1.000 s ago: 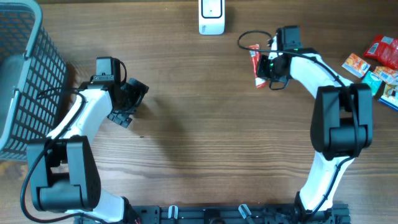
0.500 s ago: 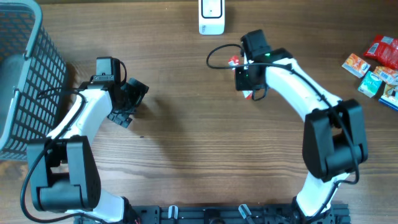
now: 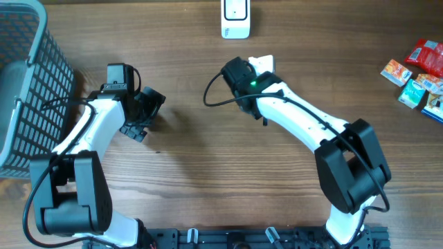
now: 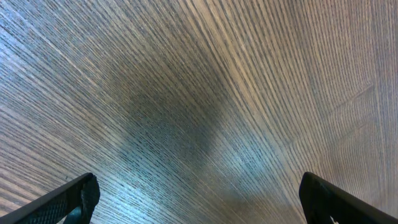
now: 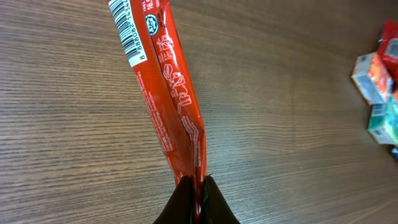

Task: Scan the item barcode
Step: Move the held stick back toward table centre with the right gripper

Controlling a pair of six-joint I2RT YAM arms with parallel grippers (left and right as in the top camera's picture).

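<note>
Red packet [image 5: 171,93]: pinched at its lower end by the right gripper [image 5: 198,198], whose jaws are closed tight on the seam. The packet runs away from the fingers over the wood table [image 5: 298,124]. Its barcode [image 5: 129,34] is on a white panel at the far end and is legible in the right wrist view.

Overhead: the packet shows as a pale patch just beyond the right wrist. It lies below and slightly right of the white scanner [image 3: 235,19], near it but not touching.

Left gripper [image 3: 142,111]: jaws spread wide, holding nothing. Only bare wood shows between its fingers [image 4: 71,199].

Grey basket [image 3: 21,90] stands at far left. Loose snack packets [image 3: 419,69] lie at far right, well apart from the held item.
</note>
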